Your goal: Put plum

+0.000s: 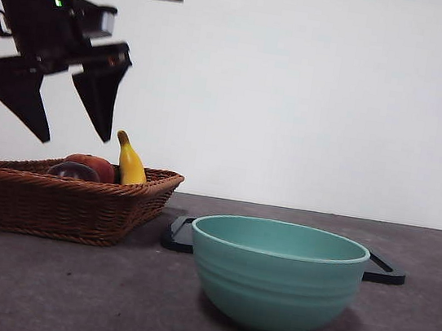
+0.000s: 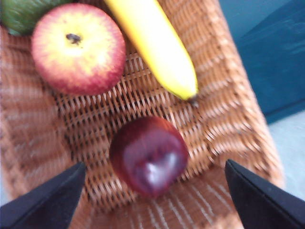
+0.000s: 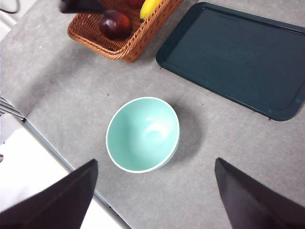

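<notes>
On the woven floor of the wicker basket point(image 2: 228, 119) lies the plum point(image 2: 149, 155), just beside the banana point(image 2: 157, 47) tip and near a red-yellow apple point(image 2: 78, 47). Above it hangs the left gripper point(image 1: 77, 133), jaws spread and empty (clear of the fruit). Beyond stand a teal bowl point(image 3: 143, 134) and dark tray point(image 3: 233, 57), the right gripper point(image 3: 155, 191) spread above the bowl.

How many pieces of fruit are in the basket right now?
4 visible, all in the wicker basket: plum beneath the open left gripper, banana, red-yellow apple, and a green fruit, cropped. More may be hidden.
</notes>
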